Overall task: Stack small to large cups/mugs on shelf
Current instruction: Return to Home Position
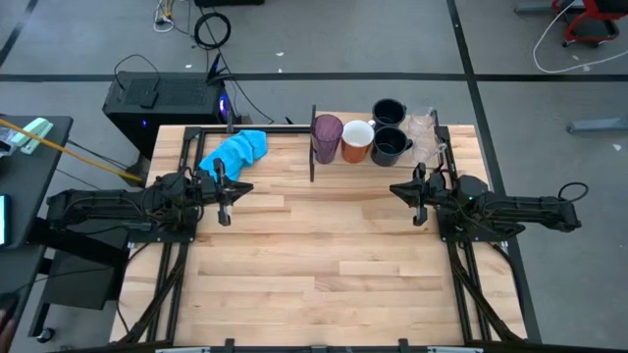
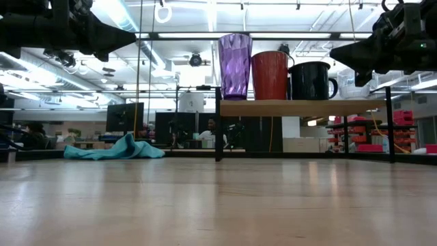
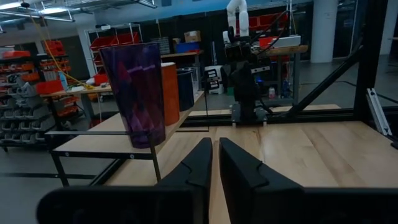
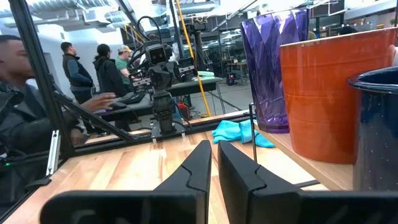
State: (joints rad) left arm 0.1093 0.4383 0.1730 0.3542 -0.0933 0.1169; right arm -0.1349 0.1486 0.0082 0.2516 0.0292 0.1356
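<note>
The left gripper (image 3: 215, 144) and right gripper (image 4: 214, 146) were both closed on nothing — each hung clear of the shelf (image 2: 300, 107). Homing well meant slow moves, never brushing the cups (image 1: 373, 140).

Purple tumbler (image 2: 235, 66), orange mug (image 2: 270, 75), navy mug (image 2: 311, 80) side by side on shelf (image 2: 300, 107), blue cloth (image 2: 116, 149) lying on tabletop (image 2: 218, 205)
</note>
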